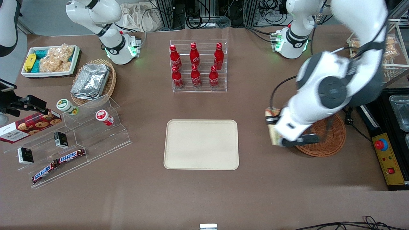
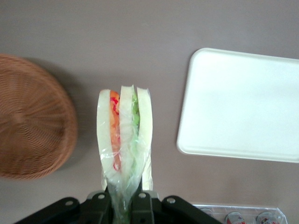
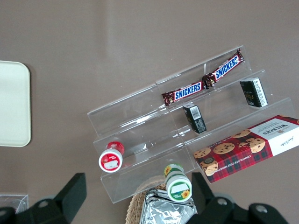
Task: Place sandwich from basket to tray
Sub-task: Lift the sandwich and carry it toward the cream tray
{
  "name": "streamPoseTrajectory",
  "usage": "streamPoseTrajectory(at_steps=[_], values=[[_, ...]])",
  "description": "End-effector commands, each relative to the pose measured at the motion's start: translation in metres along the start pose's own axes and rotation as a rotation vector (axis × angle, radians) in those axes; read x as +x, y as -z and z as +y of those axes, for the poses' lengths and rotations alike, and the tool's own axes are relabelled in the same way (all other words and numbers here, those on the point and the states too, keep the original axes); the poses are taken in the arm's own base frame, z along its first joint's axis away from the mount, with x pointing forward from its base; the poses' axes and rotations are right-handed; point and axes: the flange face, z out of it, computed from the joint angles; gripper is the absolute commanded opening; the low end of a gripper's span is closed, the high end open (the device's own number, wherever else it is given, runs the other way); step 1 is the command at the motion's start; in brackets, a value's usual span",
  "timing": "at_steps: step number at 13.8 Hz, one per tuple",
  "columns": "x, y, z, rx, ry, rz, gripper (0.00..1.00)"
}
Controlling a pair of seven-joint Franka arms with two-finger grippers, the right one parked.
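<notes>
My left gripper (image 1: pixel 274 127) is shut on the wrapped sandwich (image 2: pixel 124 135) and holds it above the bare table, between the basket (image 1: pixel 329 137) and the tray (image 1: pixel 201 144). The sandwich is a pale wedge with orange and green layers in clear wrap; in the front view only its edge (image 1: pixel 271 126) shows past the arm. The reddish-brown wicker basket (image 2: pixel 30 119) has nothing in it that I can see. The cream tray (image 2: pixel 243 105) lies flat with nothing on it.
A clear rack of red cola bottles (image 1: pixel 197 65) stands farther from the front camera than the tray. A stepped clear shelf with snacks (image 1: pixel 73 137) stands toward the parked arm's end. A black control box with a red button (image 1: pixel 385 153) lies beside the basket.
</notes>
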Motion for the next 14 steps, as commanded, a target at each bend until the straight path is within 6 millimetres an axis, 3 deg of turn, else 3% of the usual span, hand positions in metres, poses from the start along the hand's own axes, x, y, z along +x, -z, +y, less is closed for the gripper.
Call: streamPoseTrajectory(at_steps=[1,3,7,8,10,11,12,14], values=[[0.009,-0.066,0.053,0.020,-0.106,0.032,0.00],[0.007,-0.106,0.083,0.015,-0.159,0.053,0.00],[0.003,-0.178,0.115,-0.025,-0.204,0.040,0.00],[0.003,-0.192,0.120,-0.030,-0.208,0.044,0.00],[0.009,-0.212,0.121,-0.045,-0.207,0.073,0.11],[0.012,-0.221,0.118,-0.040,-0.199,0.072,0.23],[0.011,-0.223,0.119,-0.039,-0.200,0.070,0.44],[0.011,-0.216,0.118,-0.037,-0.197,0.072,0.99]])
